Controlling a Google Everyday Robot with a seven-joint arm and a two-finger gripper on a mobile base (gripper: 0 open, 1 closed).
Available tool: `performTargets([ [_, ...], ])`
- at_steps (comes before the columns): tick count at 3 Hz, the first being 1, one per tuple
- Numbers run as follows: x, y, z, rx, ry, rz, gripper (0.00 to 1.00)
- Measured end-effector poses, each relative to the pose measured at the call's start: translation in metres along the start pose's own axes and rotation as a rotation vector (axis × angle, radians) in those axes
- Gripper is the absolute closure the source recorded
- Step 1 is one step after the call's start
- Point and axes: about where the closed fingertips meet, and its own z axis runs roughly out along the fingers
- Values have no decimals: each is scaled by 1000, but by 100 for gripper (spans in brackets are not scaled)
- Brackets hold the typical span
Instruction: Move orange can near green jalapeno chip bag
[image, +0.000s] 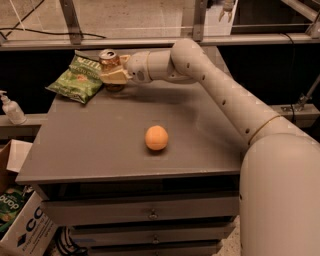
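Observation:
The orange can (110, 61) stands upright at the back left of the grey table (100, 145), its silver top showing. My gripper (113, 76) reaches in from the right and is shut on the can's lower body, its pale fingers (116, 76) wrapped around it. The green jalapeno chip bag (78, 79) lies flat just left of the can, its right edge touching or almost touching the can.
A round orange ball (156, 137) sits near the middle of the table. My white arm (225, 100) spans the table's right side. A white bottle (11, 109) stands on a ledge at the left. Cardboard boxes (20, 220) sit on the floor lower left.

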Motion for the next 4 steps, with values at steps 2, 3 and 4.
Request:
performTargets([
  [2, -3, 0, -1, 0, 0, 0, 61],
  [3, -3, 0, -1, 0, 0, 1, 38],
  [4, -3, 0, -1, 0, 0, 1, 5],
])
